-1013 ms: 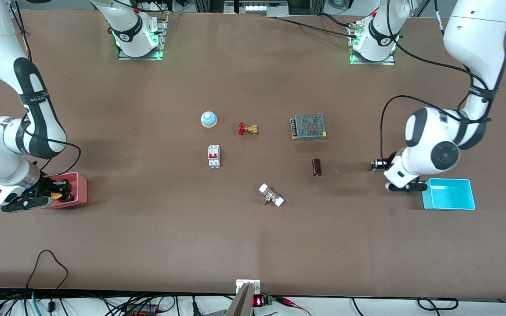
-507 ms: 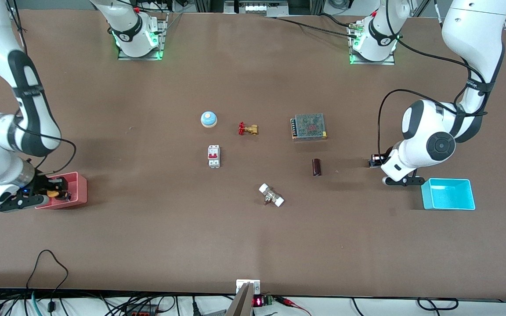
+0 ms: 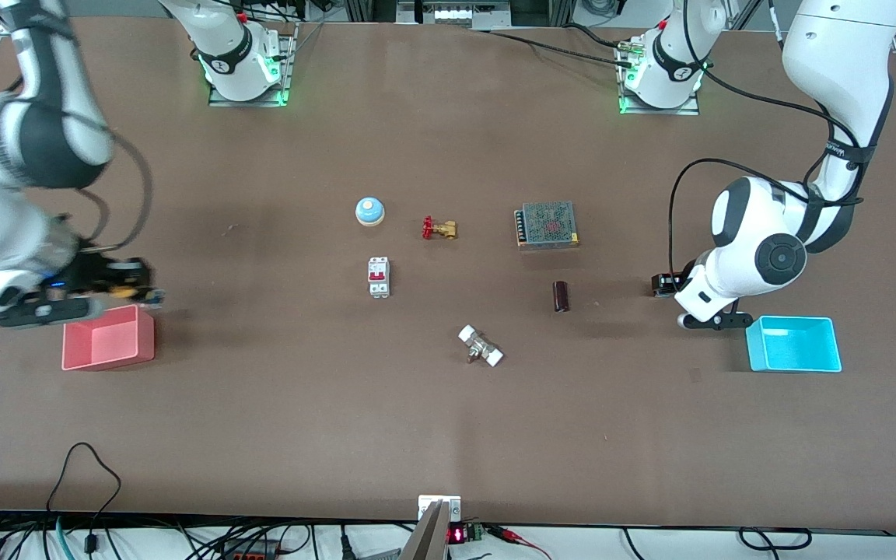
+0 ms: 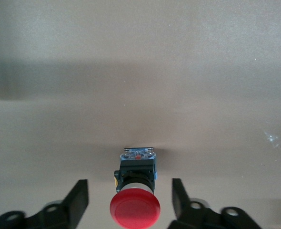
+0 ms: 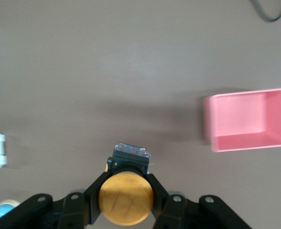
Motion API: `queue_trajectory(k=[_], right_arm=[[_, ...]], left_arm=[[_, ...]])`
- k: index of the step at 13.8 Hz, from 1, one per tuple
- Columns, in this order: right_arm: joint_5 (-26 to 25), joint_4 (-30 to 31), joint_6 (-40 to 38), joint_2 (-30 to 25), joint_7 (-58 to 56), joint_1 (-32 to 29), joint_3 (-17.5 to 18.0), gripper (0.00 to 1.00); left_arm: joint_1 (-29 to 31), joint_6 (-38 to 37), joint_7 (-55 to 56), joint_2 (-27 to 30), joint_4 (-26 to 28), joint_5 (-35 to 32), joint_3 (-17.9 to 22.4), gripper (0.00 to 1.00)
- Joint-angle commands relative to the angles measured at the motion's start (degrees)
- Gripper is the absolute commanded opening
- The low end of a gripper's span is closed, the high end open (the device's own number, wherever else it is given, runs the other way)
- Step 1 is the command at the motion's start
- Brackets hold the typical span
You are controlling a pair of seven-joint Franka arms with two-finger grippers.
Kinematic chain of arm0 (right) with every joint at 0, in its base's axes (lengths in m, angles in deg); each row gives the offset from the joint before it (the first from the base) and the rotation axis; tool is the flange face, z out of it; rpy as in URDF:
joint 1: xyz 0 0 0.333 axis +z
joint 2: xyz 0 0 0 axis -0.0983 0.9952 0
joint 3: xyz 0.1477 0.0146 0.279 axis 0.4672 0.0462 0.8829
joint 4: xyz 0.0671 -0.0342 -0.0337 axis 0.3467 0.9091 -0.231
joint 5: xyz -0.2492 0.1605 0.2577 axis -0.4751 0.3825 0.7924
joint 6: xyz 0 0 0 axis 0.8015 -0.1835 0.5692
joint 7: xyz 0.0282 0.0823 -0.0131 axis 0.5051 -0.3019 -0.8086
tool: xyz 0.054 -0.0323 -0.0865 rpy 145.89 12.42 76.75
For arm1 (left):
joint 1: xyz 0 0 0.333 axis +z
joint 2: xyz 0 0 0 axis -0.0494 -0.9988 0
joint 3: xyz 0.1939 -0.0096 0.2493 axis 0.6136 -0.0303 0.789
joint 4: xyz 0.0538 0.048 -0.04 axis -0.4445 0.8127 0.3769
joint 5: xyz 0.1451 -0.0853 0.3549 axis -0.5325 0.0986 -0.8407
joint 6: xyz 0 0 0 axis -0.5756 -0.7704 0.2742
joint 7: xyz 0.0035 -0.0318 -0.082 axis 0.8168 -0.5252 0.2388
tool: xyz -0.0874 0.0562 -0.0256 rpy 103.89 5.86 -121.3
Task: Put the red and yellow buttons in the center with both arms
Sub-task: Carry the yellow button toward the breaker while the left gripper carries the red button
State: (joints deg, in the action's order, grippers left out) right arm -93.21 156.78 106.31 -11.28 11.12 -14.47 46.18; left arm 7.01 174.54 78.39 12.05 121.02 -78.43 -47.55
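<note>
My right gripper (image 3: 134,286) is shut on the yellow button (image 3: 122,292), its jaws on both sides of the cap (image 5: 126,198). It holds the button in the air over the table, just beside the pink bin (image 3: 148,336). The red button (image 4: 135,209) stands on the brown table between the spread fingers (image 4: 78,201) of my left gripper (image 4: 130,202), which do not touch it. In the front view the red button (image 3: 659,285) shows as a dark block beside the left hand, near the cyan bin (image 3: 794,365).
Mid-table lie a pale blue bell (image 3: 369,211), a brass valve (image 3: 439,229), a mesh-topped power supply (image 3: 547,224), a white breaker (image 3: 379,277), a dark cylinder (image 3: 561,296) and a white-capped fitting (image 3: 481,346). The pink bin also shows in the right wrist view (image 5: 247,138).
My right gripper has lifted the yellow button out of the pink bin and carried it off the bin's edge. My left hand shifted slightly toward the table's middle, then stayed.
</note>
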Motion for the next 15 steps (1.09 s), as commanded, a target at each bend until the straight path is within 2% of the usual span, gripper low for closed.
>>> queue_trajectory(k=[1, 3, 5, 7, 12, 15], right_arm=[[0.07, 2.22, 3.97, 2.08, 10.45, 5.04, -0.09, 0.35], [-0.19, 4.68, 9.06, 3.4, 12.94, 6.63, -0.09, 0.35], [-0.37, 6.79, 13.72, 4.45, 14.08, 7.07, -0.09, 0.35], [-0.81, 7.5, 15.76, 5.95, 15.32, 7.86, -0.09, 0.35], [-0.98, 8.03, 20.32, 9.99, 15.49, 9.8, -0.09, 0.35], [-1.33, 9.87, 23.32, 11.22, 15.58, 10.06, -0.09, 0.35]], left_arm=[[0.04, -0.87, 0.6, 1.94, 0.53, 0.74, -0.65, 1.0], [0.04, -4.02, 0.51, 4.57, -0.95, 0.74, -1.01, 1.0], [0.04, -12.17, 0.07, 6.25, -5.95, 0.65, -1.01, 1.0], [0.13, -19.74, -0.37, 7.3, -11.75, 0.22, -1.1, 1.0], [0.13, -33.28, -2.12, 9.41, -23.71, 0.04, -1.27, 1.0], [0.31, -37.78, -4.58, 10.03, -26.8, 0.04, -1.19, 1.0]])
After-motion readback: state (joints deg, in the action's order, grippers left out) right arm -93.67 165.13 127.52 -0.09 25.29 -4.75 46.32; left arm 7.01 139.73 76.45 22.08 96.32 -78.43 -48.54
